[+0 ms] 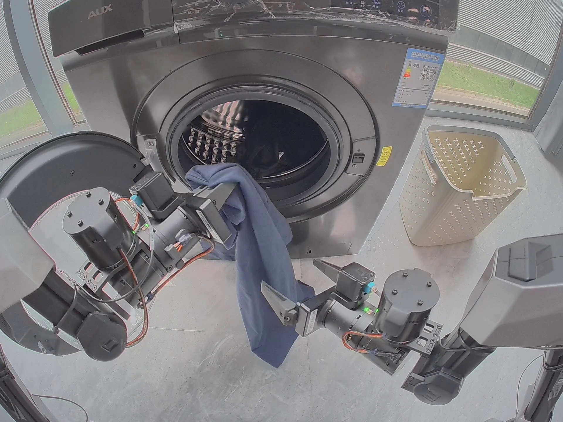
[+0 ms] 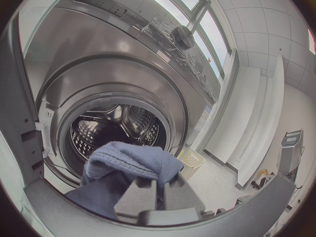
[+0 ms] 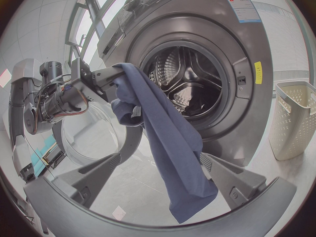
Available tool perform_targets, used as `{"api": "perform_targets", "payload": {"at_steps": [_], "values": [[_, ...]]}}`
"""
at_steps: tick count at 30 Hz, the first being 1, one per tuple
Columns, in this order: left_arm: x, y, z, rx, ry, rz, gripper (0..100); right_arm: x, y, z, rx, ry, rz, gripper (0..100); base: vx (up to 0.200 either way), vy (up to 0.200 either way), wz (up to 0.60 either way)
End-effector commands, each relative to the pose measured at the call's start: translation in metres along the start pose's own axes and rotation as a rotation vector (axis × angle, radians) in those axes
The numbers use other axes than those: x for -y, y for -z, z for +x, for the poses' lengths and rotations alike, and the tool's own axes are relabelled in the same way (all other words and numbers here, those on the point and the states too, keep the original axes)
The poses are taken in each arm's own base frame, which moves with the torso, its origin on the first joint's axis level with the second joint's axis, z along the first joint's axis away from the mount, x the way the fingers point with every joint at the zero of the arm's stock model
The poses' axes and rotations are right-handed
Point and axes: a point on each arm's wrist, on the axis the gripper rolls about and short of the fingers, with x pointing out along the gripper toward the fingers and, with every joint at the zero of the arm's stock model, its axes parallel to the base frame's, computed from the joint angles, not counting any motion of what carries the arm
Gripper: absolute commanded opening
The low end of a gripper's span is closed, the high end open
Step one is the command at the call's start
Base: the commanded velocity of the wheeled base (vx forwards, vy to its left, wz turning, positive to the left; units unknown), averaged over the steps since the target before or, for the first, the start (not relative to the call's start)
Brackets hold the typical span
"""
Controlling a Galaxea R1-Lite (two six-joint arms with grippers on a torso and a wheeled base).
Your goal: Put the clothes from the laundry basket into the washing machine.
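One cloth (image 1: 258, 247), gripped by left claw (image 1: 226, 197), hangs mid-frame outside the drum (image 1: 258, 142); right claw (image 1: 290, 276) open; basket (image 1: 463, 189) looks empty.

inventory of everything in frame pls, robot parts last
washing machine: 1, dark grey, centre, drum open
door: 1, dark round, swung open to the machine's left
blue garment: 1, hanging from the left gripper in front of the machine
laundry basket: 1, cream, on the floor right of the machine, no clothes visible inside
yellow sticker: 1, beside the latch
left gripper: shut on the garment's top
right gripper: open, at the garment's hanging part
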Motion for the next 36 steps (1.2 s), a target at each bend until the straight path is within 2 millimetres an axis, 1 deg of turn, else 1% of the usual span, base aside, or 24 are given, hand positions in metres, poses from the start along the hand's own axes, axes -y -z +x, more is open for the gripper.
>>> {"api": "perform_targets", "payload": {"at_steps": [1,5,8,12,16,19,24,25,28,29,32,33,34,35,36], "values": [[0.002,-0.006,0.005,0.034,0.002,0.0,0,-0.004,0.005,0.01,0.006,-0.009,0.002,100,0.0,0.0,0.0],[0.002,-0.01,0.008,0.054,-0.007,0.0,0,-0.006,-0.001,0.02,0.056,-0.012,0.012,100,0.0,0.0,0.0],[0.006,-0.014,0.015,0.099,-0.046,-0.012,0,-0.004,-0.003,0.032,0.089,-0.005,0.011,100,0.0,0.0,0.0],[0.013,-0.017,0.016,0.116,-0.041,-0.05,0,-0.005,0.003,0.046,0.1,-0.004,0.009,100,0.0,0.0,0.0],[0.013,-0.019,0.016,0.122,-0.039,-0.055,0,-0.005,0.012,0.061,0.109,-0.004,0.006,100,0.0,0.0,0.0],[0.013,-0.018,0.016,0.121,-0.04,-0.056,0,-0.006,0.017,0.076,0.132,-0.004,0.008,100,0.0,0.0,0.0],[0.015,-0.017,0.016,0.116,-0.035,-0.06,0,0.002,0.022,0.096,0.168,0.015,-0.015,100,0.0,0.0,0.0],[0.015,-0.017,0.016,0.116,-0.035,-0.06,0,0.003,0.02,0.102,0.185,0.017,-0.014,100,0.0,0.0,0.0],[0.015,-0.017,0.016,0.116,-0.035,-0.06,0,0.004,0.019,0.11,0.197,0.022,-0.013,100,0.0,0.0,0.0],[0.015,-0.017,0.016,0.114,-0.032,-0.06,0,0.008,0.017,0.116,0.207,0.031,-0.012,100,0.0,0.0,0.0],[0.017,-0.016,0.015,0.112,-0.03,-0.062,0,0.014,0.015,0.126,0.228,0.048,-0.021,100,0.0,0.0,0.0],[0.017,-0.016,0.015,0.112,-0.03,-0.062,0,0.014,0.015,0.126,0.228,0.048,-0.021,100,0.0,0.0,0.0],[0.017,-0.016,0.015,0.113,-0.028,-0.067,0,0.018,0.015,0.132,0.24,0.058,-0.022,100,0.0,0.0,0.0],[0.017,-0.016,0.015,0.113,-0.028,-0.069,0,0.019,0.014,0.133,0.245,0.062,-0.021,100,0.0,0.0,0.0],[0.017,-0.017,0.016,0.114,-0.027,-0.076,0,0.022,0.013,0.135,0.257,0.073,-0.02,0,0.0,0.0,0.0]]}}
